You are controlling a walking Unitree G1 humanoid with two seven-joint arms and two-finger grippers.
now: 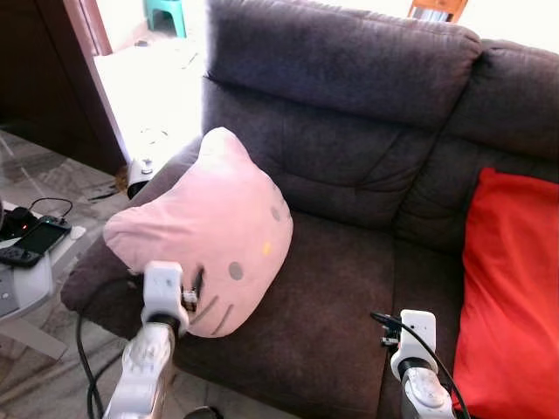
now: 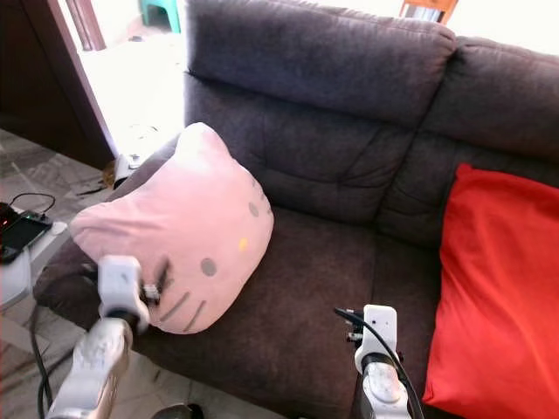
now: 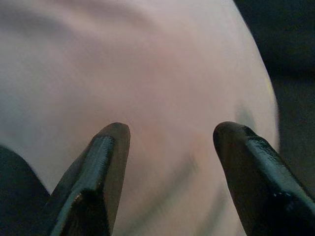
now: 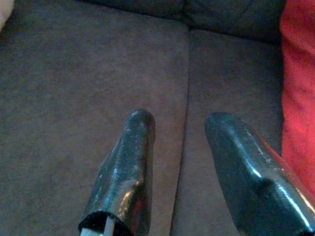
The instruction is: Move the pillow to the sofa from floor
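The pink plush cat-face pillow with its embroidered whiskers and yellow nose lies on the left seat cushion of the dark grey-brown fabric sofa, its far ear leaning up against the left armrest and its near edge lying just short of the front of the seat; judged from this, the main part of the task is done, for the pillow is off the floor and borne by the sofa.

The left gripper is right at the pillow's near lower corner; its fingers are spread with pink fabric between and behind them, and I cannot tell whether the tips touch the plush; they do not appear to pinch it.

The right gripper hovers over the seam between the two seat cushions, fingers apart and holding nothing; to its right a bright red rectangular cushion leans on the right seat.

What looks left: to draw the left arm clear, and perhaps to nudge the pillow farther in, since its near edge lies close to the front of the seat.
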